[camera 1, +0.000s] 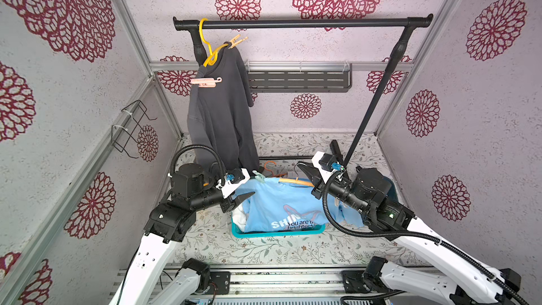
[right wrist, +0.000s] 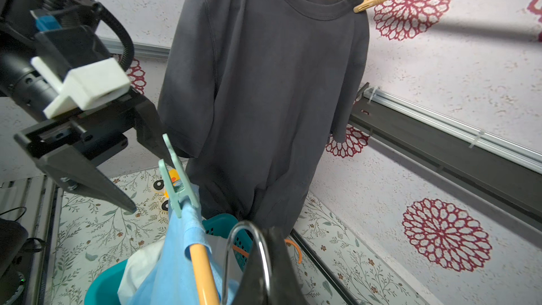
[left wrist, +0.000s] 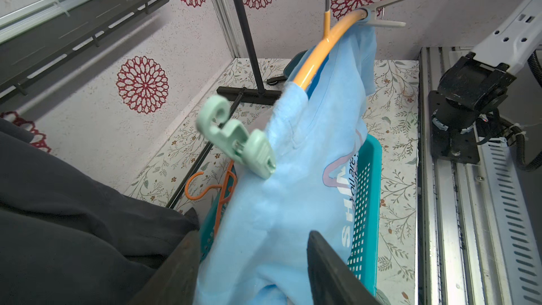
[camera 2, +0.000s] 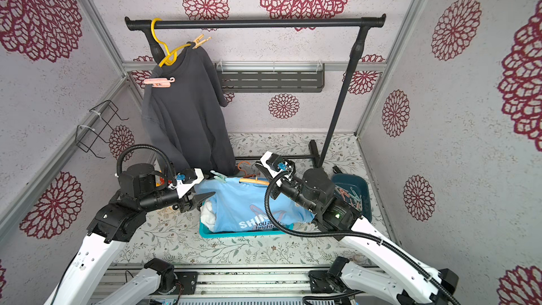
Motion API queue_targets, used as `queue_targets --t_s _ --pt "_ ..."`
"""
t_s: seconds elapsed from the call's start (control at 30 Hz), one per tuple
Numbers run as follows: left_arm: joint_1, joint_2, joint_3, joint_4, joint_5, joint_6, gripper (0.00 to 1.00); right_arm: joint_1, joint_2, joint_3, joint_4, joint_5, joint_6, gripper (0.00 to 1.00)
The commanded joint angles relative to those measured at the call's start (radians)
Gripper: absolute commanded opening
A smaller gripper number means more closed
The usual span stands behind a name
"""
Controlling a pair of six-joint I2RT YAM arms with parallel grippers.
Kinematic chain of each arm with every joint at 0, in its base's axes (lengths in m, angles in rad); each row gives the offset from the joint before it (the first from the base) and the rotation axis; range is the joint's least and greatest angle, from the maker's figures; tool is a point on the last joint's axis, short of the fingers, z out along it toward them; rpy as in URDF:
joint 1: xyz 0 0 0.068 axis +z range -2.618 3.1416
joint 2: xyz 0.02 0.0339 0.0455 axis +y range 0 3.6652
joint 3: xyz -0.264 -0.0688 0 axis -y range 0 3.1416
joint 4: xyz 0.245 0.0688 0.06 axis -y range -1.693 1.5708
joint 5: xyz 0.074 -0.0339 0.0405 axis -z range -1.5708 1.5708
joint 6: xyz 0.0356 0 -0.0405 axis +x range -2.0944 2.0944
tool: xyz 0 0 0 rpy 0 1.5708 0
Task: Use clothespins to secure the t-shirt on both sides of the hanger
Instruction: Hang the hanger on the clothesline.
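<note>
my left claw (left wrist: pixel 252 224): released, empty | mint clothespin (left wrist: pixel 237 142): just ahead, biting blue t-shirt (left wrist: pixel 293 200) shoulder, handles pointing back at it (left arm nearer) | my right claw (right wrist: pixel 268 239): clenched on orange hanger (left wrist: pixel 316 54), by its hook

mint clothespin (camera 1: pixel 258 176) clips the blue t-shirt (camera 1: pixel 281 203) onto the orange hanger (camera 1: pixel 296 182), above a teal basket (camera 1: pixel 278 232).

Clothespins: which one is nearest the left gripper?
The mint green clothespin, clipped to the light blue t-shirt beside the left gripper; the pink clothespin and peach clothespin hang high on the grey t-shirt.
</note>
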Motion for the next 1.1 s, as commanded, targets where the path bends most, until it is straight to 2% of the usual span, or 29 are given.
queue_targets --t_s 0.0,0.23,0.63,0.83,1.07 --pt "0.034 0.016 0.03 -0.006 0.107 0.004 0.59 0.0 -0.041 0.015 0.131 -0.038 0.021 0.0" --pt "0.08 0.045 0.031 -0.026 0.156 0.029 0.6 -0.001 -0.028 0.014 0.139 0.017 0.003 0.0" --pt "0.132 0.073 0.046 0.005 0.217 0.024 0.62 -0.003 0.009 0.04 0.16 -0.015 0.018 0.0" --pt "0.177 0.099 0.043 0.053 0.322 0.012 0.62 -0.002 0.001 0.063 0.147 -0.02 0.051 0.0" --pt "0.18 0.099 0.006 0.063 0.365 0.027 0.62 -0.002 -0.022 0.062 0.154 -0.04 0.075 0.0"
